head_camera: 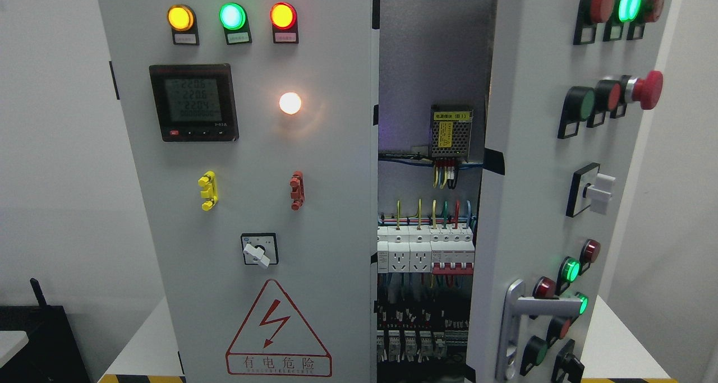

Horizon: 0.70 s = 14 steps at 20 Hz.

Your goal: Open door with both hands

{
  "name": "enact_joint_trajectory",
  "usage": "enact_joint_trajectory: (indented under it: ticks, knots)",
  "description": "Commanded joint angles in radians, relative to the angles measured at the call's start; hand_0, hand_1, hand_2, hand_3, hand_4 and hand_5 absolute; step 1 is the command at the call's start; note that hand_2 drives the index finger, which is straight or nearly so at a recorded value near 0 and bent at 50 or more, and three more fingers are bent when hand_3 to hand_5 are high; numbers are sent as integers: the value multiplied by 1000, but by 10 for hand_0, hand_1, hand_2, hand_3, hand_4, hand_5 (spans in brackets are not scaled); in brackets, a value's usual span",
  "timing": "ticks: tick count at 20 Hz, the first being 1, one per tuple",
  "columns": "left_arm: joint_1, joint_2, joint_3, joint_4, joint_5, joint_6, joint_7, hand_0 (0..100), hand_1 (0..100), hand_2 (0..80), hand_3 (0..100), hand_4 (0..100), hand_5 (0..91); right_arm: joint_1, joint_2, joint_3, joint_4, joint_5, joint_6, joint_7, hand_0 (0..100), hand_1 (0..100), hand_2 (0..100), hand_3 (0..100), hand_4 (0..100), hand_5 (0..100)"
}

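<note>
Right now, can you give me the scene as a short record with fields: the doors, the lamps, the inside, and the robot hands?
left door: closed, with meter, three lit lamps (yellow, green, red) and a warning triangle
right door: swung open toward the camera, handle at its lower edge
inside: breakers and wiring visible through the gap
emergency button: red, on right door
robot hands: neither in view

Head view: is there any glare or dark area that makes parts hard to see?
Head view: the white lamp blooms, casting a glow on the left door; the meter screen reads faintly; the lower cabinet interior is dim; otherwise sharp.
</note>
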Motion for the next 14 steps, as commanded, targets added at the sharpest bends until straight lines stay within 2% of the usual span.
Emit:
enact_joint_trajectory:
  ticks: [1, 3, 5, 9, 11, 14]
  knots:
    - [15, 306, 285, -83, 127, 86, -62, 0, 0, 0, 0, 31, 0, 0, 0, 0, 0, 0, 0, 0, 106, 0, 0, 0, 0, 0]
    - [10, 352, 331, -81, 147, 140, -113, 0, 0, 0, 0, 31, 0, 0, 0, 0, 0, 0, 0, 0, 106, 0, 0, 0, 0, 0]
    - [1, 395, 365, -80, 154, 173, -136, 0, 0, 0, 0, 31, 0, 0, 0, 0, 0, 0, 0, 0, 106, 0, 0, 0, 0, 0]
    - [-88, 462, 365, -86, 154, 215, -174, 0, 0, 0, 0, 31, 0, 0, 0, 0, 0, 0, 0, 0, 106, 0, 0, 0, 0, 0]
    - [-126, 490, 365, -88, 154, 250, -211, 0, 0, 0, 0, 32, 0, 0, 0, 0, 0, 0, 0, 0, 106, 0, 0, 0, 0, 0]
    - [-143, 534, 365, -88, 154, 261, -242, 0, 0, 0, 0, 32, 0, 0, 0, 0, 0, 0, 0, 0, 106, 0, 0, 0, 0, 0]
